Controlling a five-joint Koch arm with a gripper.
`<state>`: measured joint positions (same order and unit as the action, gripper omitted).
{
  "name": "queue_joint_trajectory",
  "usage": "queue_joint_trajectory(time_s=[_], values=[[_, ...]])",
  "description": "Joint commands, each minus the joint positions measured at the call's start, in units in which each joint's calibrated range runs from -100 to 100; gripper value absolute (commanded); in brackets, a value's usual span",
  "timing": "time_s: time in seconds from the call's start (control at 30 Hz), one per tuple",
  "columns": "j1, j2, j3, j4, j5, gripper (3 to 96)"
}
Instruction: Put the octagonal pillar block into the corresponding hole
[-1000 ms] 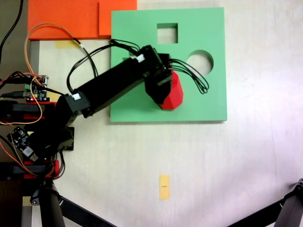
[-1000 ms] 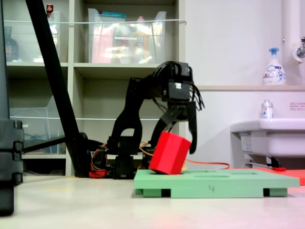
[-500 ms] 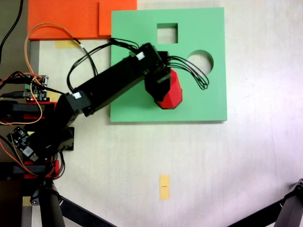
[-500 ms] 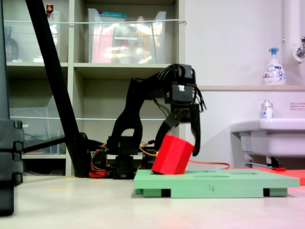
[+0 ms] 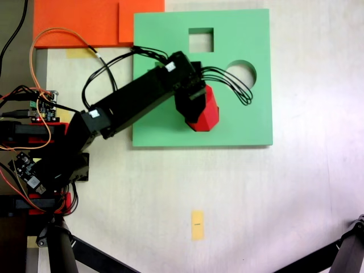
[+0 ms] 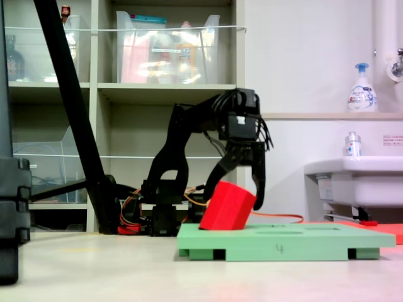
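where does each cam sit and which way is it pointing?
First exterior view: overhead, looking straight down on the green board; the whole arm shows, from its base at the first exterior view's left to the hand over the red block.
Second exterior view: near floor level, looking side-on at the board's edge, shelves and a sink behind; the arm shows from base to hand, its fingers straddling the tilted red block.
Shared: arm, hand, red block and green board appear in both exterior views.

Even, bright indoor light is cast; soft shadows are seen beside the green board [image 5: 239, 122]; slight blur throughout.
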<state>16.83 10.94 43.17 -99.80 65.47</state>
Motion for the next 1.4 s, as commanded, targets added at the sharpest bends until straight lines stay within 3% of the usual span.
queue_joint_trajectory(time_s=[0.03, 0.87, 1.0, 1.2, 1.4], values=[[-0.3, -0.1, 0.9, -0.2, -0.9, 33.9], [-3.4, -2.0, 0.1, -0.2, -5.8, 35.8], [-3.3, -1.9, -0.1, -0.2, -5.8, 49.9], [-3.1, -2.1, -0.4, -0.2, -5.9, 52.6], [-3.1, -3.1, -0.9, -0.2, -5.8, 77.2]])
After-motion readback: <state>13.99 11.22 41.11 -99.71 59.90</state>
